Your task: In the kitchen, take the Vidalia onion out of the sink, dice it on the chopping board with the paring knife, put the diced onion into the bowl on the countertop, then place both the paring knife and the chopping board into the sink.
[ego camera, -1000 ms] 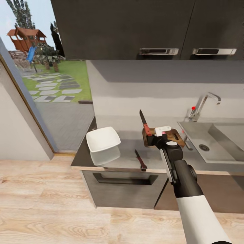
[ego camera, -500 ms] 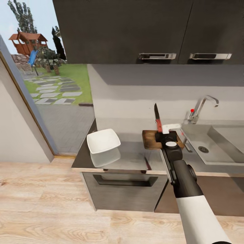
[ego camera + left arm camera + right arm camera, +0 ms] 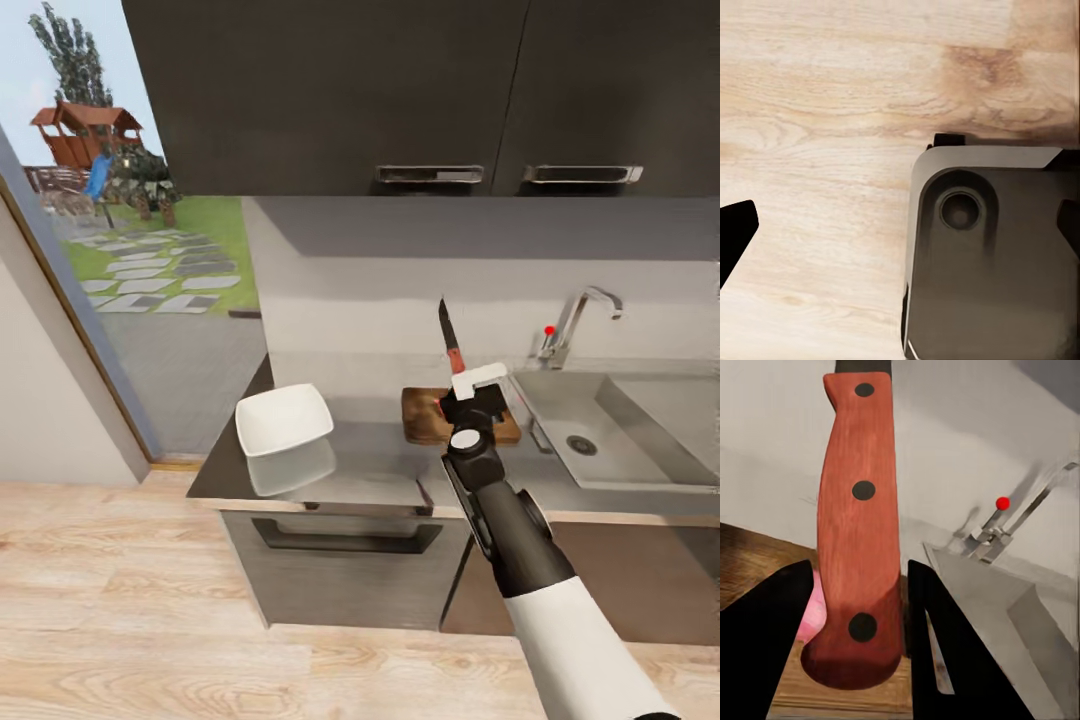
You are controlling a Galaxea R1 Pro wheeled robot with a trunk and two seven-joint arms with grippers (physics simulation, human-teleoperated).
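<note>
Red-handled dark-bladed paring knife now upright, clamped in right fingers; swung over brown wooden chopping board; pinkish onion beneath; dicing next; left fingers unclear.

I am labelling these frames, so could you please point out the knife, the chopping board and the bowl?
knife (image 3: pixel 859 532): right wrist view, middle of its red handle.
chopping board (image 3: pixel 425 418): head view, bare wood at its left half.
bowl (image 3: pixel 284 418): head view, centre of its white inside.
</note>
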